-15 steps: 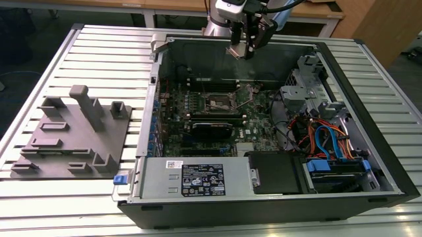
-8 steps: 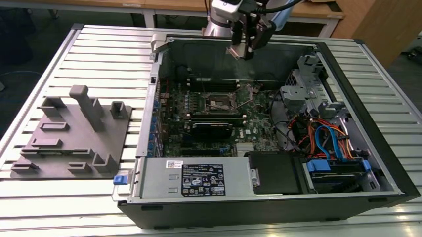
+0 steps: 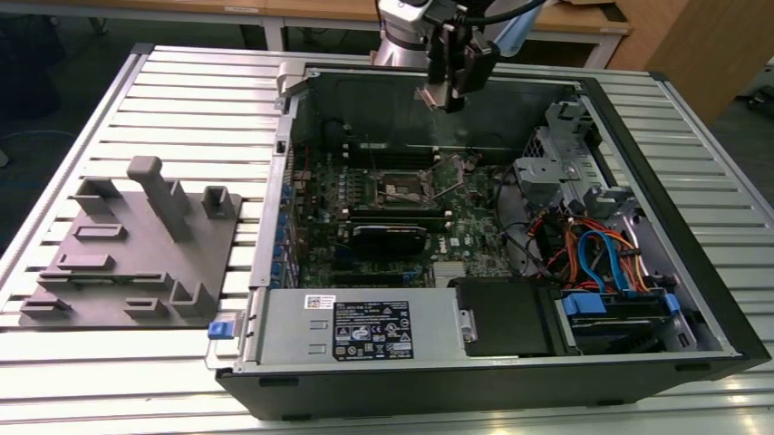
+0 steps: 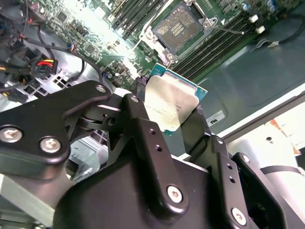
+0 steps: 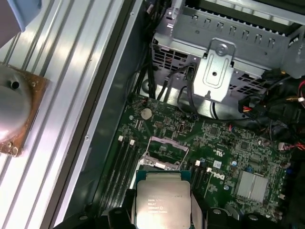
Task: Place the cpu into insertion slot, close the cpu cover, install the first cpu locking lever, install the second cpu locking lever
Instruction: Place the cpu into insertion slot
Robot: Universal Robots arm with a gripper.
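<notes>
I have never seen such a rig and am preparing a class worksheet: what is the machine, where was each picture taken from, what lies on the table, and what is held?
The machine is one robot arm ending in a black two-fingered gripper. The exterior view comes from a camera off the arm, looking down on a ribbed silver metal table. On it lies an open black computer case showing its green circuit board; at the exterior view's left sits a grey plate with upright blocks. Both wrist views come from cameras riding on the arm. There the gripper is shut on the cpu, a small flat square chip with a silvery top, held above the board. The insertion slot, a small square dark-centred socket, has no chip in it.
</notes>
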